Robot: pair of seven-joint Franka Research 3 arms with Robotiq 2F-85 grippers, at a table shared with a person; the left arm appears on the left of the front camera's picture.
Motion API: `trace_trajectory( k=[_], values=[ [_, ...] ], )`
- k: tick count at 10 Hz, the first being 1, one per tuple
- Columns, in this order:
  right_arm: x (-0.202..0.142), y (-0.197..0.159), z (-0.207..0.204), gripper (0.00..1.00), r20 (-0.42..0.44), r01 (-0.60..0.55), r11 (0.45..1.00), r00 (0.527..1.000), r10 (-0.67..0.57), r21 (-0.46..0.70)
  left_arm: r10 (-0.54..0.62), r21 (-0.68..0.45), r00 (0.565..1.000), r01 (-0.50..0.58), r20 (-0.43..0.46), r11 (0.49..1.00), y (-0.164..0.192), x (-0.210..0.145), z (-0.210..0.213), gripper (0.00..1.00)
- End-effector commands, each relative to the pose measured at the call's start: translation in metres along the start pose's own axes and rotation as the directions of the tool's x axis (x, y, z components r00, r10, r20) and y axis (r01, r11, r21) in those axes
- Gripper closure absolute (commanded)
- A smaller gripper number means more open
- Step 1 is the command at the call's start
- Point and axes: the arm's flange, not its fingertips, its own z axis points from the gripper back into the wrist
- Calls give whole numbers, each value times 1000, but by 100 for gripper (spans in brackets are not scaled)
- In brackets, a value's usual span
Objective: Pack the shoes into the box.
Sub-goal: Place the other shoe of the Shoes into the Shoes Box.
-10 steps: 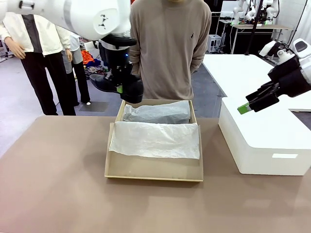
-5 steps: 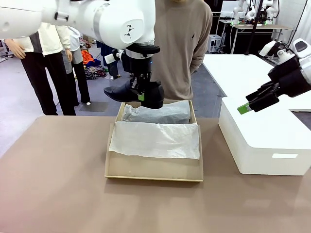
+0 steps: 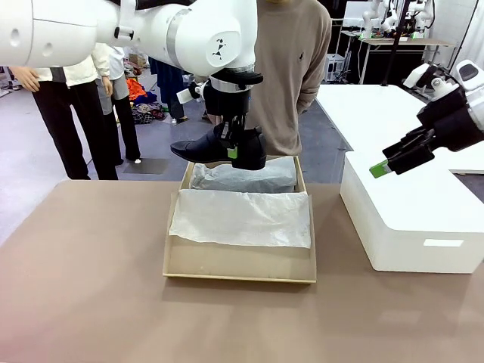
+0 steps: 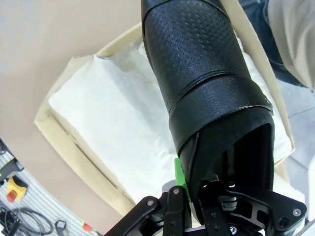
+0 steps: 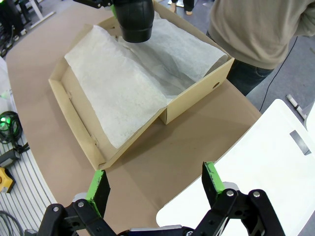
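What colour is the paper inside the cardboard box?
White tissue paper; the right wrist view shows it best.

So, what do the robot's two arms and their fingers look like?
The left arm and right arm are white rounded shells; the left bears a small black mark. The left gripper and right gripper are black, angular linkages with bolts. Their fingers carry bright green pads.

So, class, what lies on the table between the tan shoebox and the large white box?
Nothing: a bare strip of brown table separates the shoebox from the white box. The gap shows in the front view and the right wrist view.
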Motion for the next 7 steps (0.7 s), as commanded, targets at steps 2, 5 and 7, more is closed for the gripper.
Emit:
trace_trajectory(
  k=[2,5,7],
  values=[
    [0,-4,0,0,24,-20,1000,999,20,15,0,-3,1000,0,3,1000,2,1,0,100],
    [0,-4,0,0,24,-20,1000,999,20,15,-5,3,1000,5,0,1000,0,-2,-3,100],
    [0,-4,0,0,24,-20,1000,999,20,15,101,8,995,-101,8,995,-2,-19,0,100]
  ],
)
